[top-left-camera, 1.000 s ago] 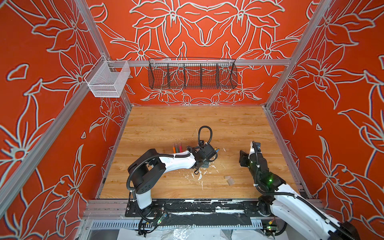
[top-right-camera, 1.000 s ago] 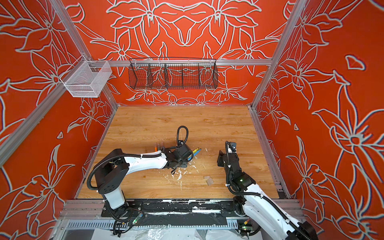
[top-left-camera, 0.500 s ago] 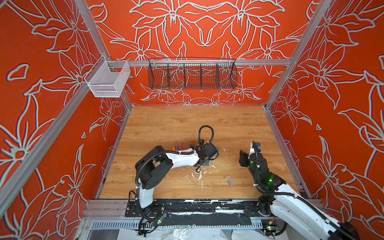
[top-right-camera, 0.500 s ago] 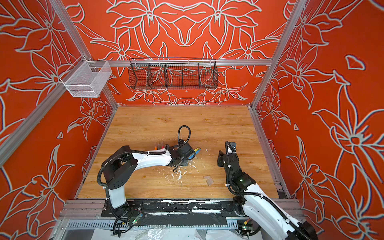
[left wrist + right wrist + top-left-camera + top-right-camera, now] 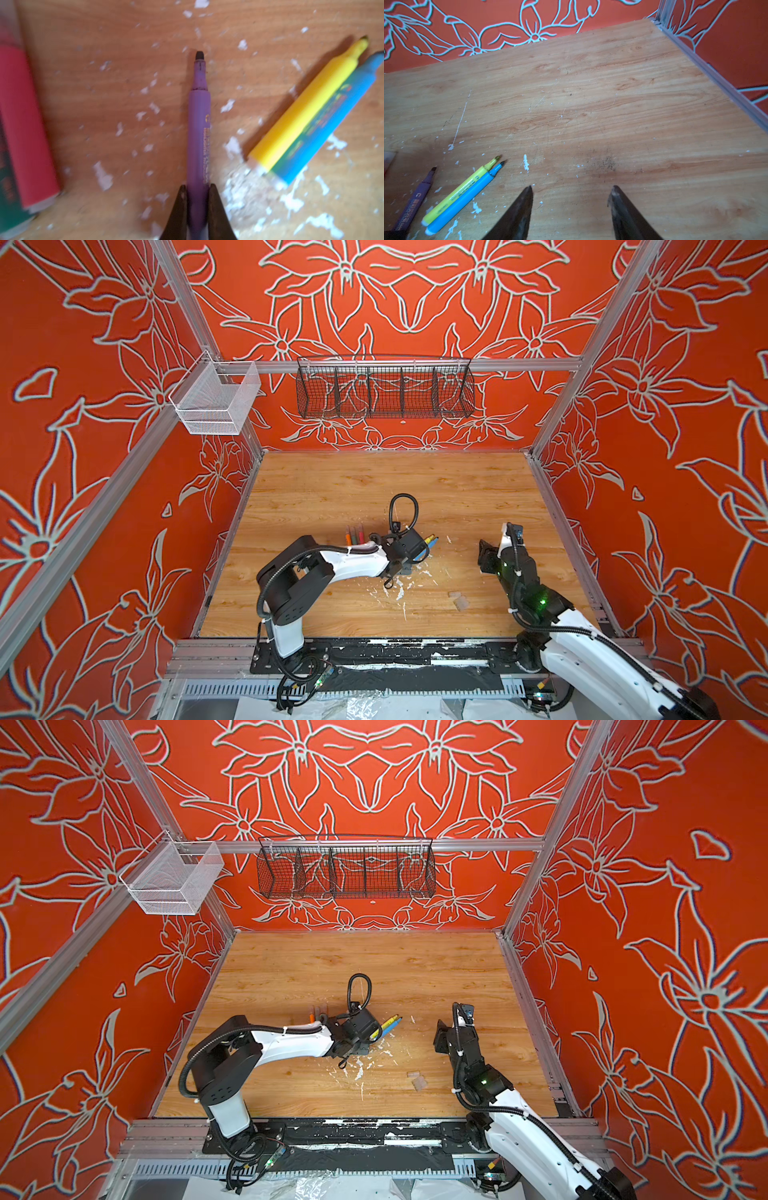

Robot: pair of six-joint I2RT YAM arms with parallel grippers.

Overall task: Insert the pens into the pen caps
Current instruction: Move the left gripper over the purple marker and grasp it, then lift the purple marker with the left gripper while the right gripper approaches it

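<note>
Left wrist view: the left gripper is clamped on the purple pen, near its rear end. In a top view, the yellow pen and the blue pen lie side by side on the surface, at 2 o'clock from that gripper. The right gripper has its jaws apart.

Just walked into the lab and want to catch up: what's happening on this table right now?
The left gripper has its fingers shut on the back end of an uncapped purple pen. A yellow pen and a blue pen lie side by side on the table next to it, also uncapped. The right gripper hangs open over bare wood, holding nothing. No pen is going into a cap at this moment.
</note>
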